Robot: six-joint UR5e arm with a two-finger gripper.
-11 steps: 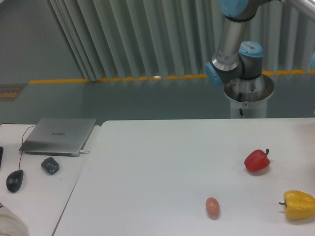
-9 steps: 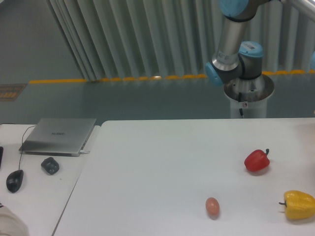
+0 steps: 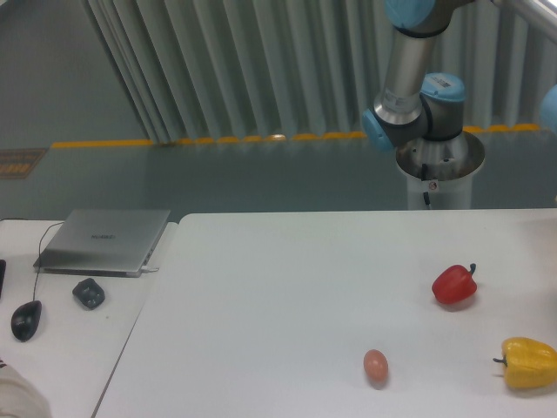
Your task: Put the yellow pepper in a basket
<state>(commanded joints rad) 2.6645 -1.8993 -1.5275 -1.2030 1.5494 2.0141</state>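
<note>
Only the one fixed camera here. The worktop (image 3: 287,287) is plain white and matte, with a second white desk (image 3: 61,348) butted up on the left. Behind it there's grey-green floor with a yellow stripe (image 3: 209,139) and a wall of pale vertical slats (image 3: 244,61).

On the left desk: a closed silver laptop (image 3: 104,239), a black mouse (image 3: 26,320) and a small dark lump (image 3: 88,293) I can't identify. The arm (image 3: 413,78) rises from its pedestal (image 3: 439,170) at the back right; the jaws are out of shot, so I can't tell how they stand.

A red pepper (image 3: 454,285) sits right of centre, and a brownish-pink egg (image 3: 375,365) nearer the front. The yellow pepper (image 3: 528,362) lies at the front right corner, glossy and blocky, dark stem pointing left, well apart from both.
</note>
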